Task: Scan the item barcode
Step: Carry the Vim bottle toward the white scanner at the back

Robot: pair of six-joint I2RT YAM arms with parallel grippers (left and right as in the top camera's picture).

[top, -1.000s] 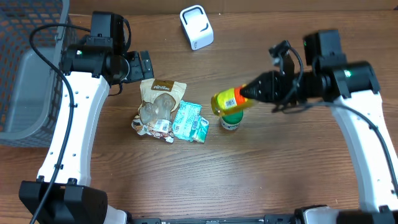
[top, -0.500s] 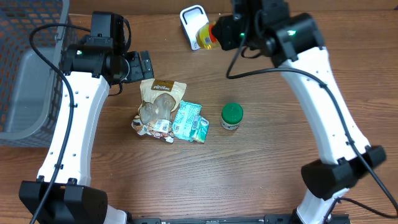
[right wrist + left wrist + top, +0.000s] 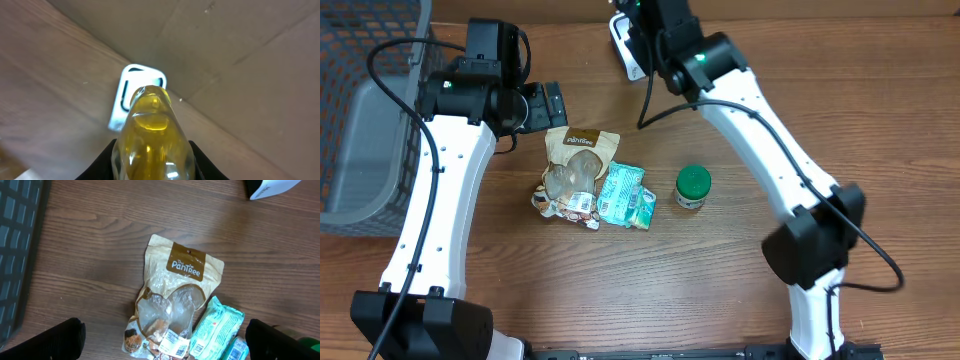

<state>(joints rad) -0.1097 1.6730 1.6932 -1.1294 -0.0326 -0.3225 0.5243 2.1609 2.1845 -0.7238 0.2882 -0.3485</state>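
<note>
Two arms: the right arm (image 3: 760, 130) has swung from the middle of the table (image 3: 880, 100) to the far edge; the left arm (image 3: 440, 190) has not moved.
Bottle: a second ago the yellow bottle (image 3: 152, 135) was up over the green jar (image 3: 692, 186). Now it hangs right in front of the white scanner (image 3: 122, 102). It is very near, and I cannot tell if they touch.
Top view: the right arm hides the bottle here, and only a bit of the scanner peeks out.
Right gripper (image 3: 152, 167): clamped on the bottle, one finger on each side.
Left gripper (image 3: 550, 103): wide apart, holding nothing, up above the brown bag (image 3: 175, 285).
What it means: the bottle is at the scanner now, so I think the scan is about to happen or is happening (the carrying part looks done).
Worry: the barcode has to face the scanner, and from here I cannot see which way it faces.
Bag writing: "The PanTree" in white on a dark brown patch.
Stickers (image 3: 170, 342): small white ones low on the bag, too small to read.
Teal pack (image 3: 215, 330): it has print on it, too small to read.
Bottle writing: none shows, only the clear yellow end.
Scanner writing: small grey print on its white end, too small to read.
</note>
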